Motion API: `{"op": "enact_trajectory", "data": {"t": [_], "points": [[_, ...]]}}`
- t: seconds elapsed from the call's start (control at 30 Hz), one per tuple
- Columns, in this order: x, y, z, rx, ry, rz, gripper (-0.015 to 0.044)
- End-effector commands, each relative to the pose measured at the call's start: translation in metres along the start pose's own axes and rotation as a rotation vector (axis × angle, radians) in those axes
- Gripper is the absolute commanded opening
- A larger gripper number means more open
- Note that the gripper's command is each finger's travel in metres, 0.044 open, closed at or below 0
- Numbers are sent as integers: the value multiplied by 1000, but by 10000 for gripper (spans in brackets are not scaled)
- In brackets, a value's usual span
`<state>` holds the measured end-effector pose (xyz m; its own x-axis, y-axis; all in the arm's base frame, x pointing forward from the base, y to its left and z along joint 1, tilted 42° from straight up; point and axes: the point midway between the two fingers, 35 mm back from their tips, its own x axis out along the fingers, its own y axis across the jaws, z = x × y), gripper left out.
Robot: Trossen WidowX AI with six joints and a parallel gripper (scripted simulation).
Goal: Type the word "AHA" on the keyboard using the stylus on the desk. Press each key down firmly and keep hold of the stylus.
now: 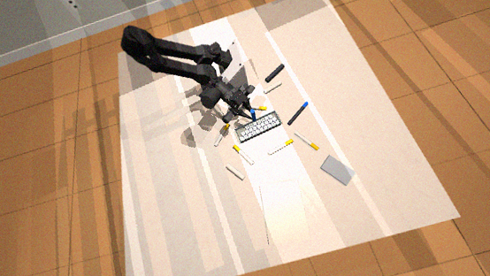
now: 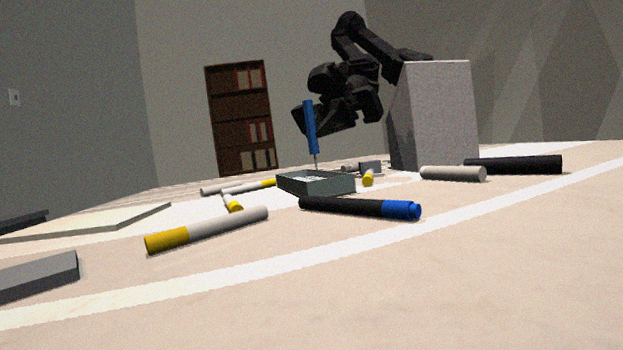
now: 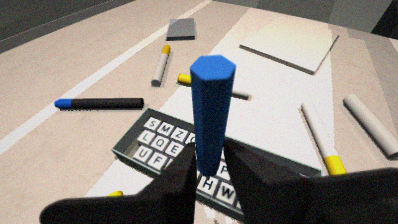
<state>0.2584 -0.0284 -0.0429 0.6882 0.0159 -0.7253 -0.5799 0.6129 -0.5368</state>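
Note:
My gripper (image 3: 209,147) is shut on the blue stylus (image 1: 253,115) (image 2: 310,127) (image 3: 213,110) and holds it nearly upright over the grey keyboard (image 1: 259,126) (image 2: 331,185) (image 3: 160,142). In the exterior view the thin metal tip reaches down to about the keyboard's rim; whether it touches a key cannot be told. In the wrist view the tip is hidden behind the handle, and the H key (image 3: 207,184) shows just below the handle's lower end, with the W key (image 3: 226,191) to its right. The A key cannot be made out; the fingers cover part of the keys.
A black marker with a blue end (image 1: 297,113) (image 2: 358,207) (image 3: 105,103) lies beside the keyboard. Several white-and-yellow markers lie around it. A grey block (image 1: 337,170) (image 3: 180,29) and a pale flat panel (image 2: 81,224) (image 3: 295,47) lie farther off. The pedestal (image 2: 442,111) stands behind.

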Motion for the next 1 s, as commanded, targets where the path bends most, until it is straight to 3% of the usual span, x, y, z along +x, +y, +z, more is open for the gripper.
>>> {"op": "enact_trajectory", "data": {"t": [0.0, 0.97], "points": [[1, 1, -1, -4, -4, 6, 81], [9, 2, -15, -4, -4, 7, 81]]}}
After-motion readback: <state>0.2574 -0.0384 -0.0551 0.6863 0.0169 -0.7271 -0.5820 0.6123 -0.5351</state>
